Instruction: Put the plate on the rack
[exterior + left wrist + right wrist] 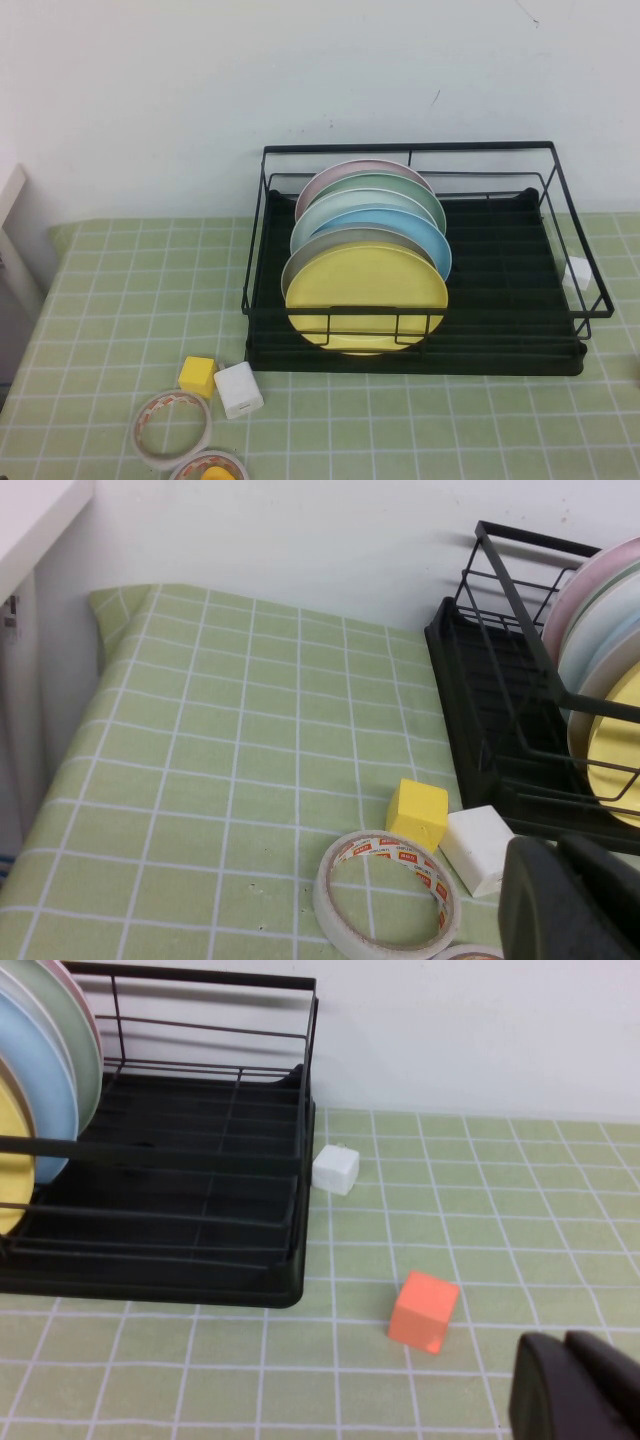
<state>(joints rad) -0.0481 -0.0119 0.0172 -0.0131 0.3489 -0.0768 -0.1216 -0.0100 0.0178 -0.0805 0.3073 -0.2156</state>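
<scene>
The plate (365, 298) already stands on edge at the front of the rack (560, 260), upright because the slots and front rail pin it, with 5 other plates stacked behind it. Task looks done. Left gripper (570, 900) hangs well above the tape roll (388, 890), yellow cube (417, 812) and white block (478, 848) on the tabletop (220, 750). Right gripper (575, 1385) hangs near the orange cube (424, 1311). Both appear closed and empty.
</scene>
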